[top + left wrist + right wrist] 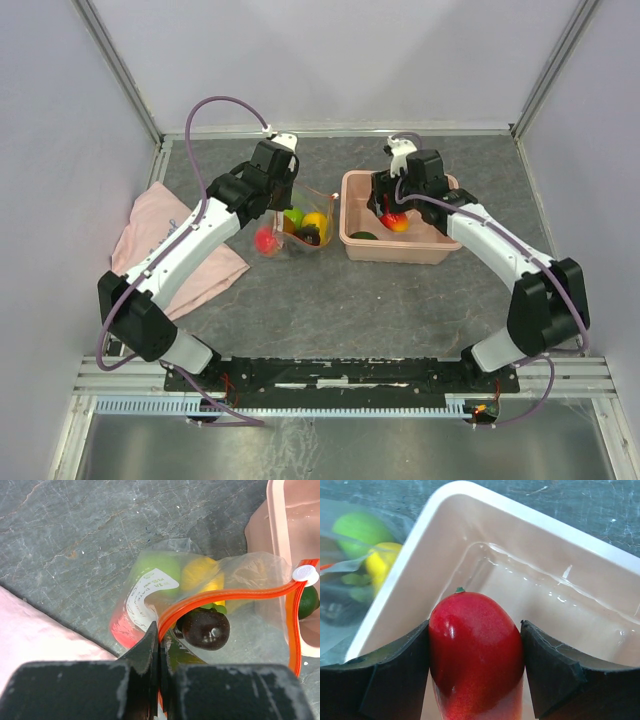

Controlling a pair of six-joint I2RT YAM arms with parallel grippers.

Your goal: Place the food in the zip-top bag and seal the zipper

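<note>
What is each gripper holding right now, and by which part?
Left gripper pinches the zip-top bag by its zipper strip; right gripper clamps the red toy fruit across its sides.

Top external view: set high behind the near edge of the table, looking down over its whole surface. Left wrist view: close above the zip-top bag. Right wrist view: closer still, inside the pink bin. All three views share the bag and the bin rim.

Seven pieces of food — one zip-top bag, one bin, one cloth.
</note>
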